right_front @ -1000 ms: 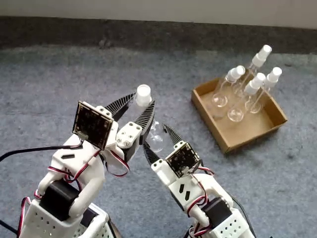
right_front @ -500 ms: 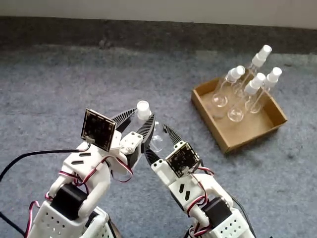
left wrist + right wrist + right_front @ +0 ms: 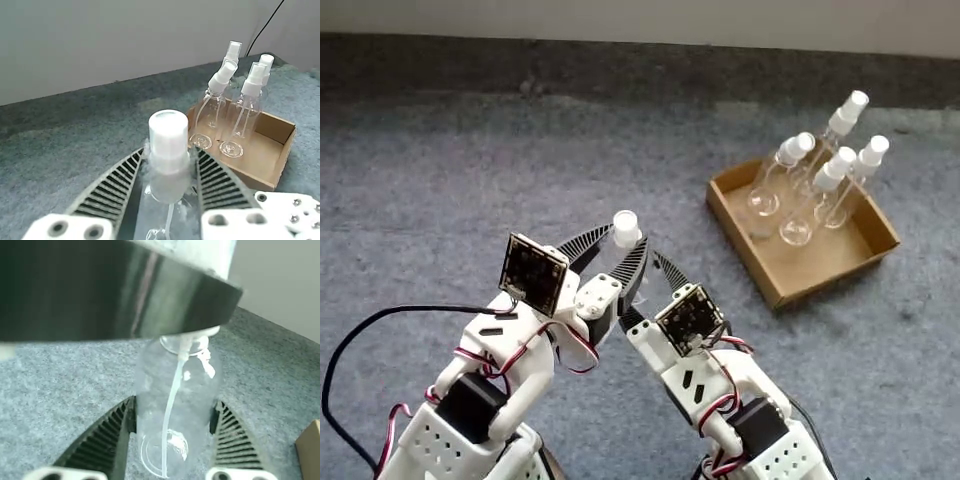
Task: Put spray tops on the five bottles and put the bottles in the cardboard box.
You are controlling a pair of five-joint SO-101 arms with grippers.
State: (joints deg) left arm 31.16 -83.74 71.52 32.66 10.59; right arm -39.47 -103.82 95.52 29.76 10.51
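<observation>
Between the closed fingers of the left gripper [image 3: 170, 154] we see the spray top [image 3: 168, 135] clamped, cap up, its dip tube running down into the clear bottle [image 3: 175, 380]. Just below, the right gripper [image 3: 173, 407] grips that bottle by its body, neck up, long axis in line with the top. Well beyond both claws, the cardboard box [image 3: 840, 270] holds four topped bottles [image 3: 817, 195], leaning. We note grey carpet [image 3: 470, 160] underneath and a pale wall [image 3: 620, 15] behind.
</observation>
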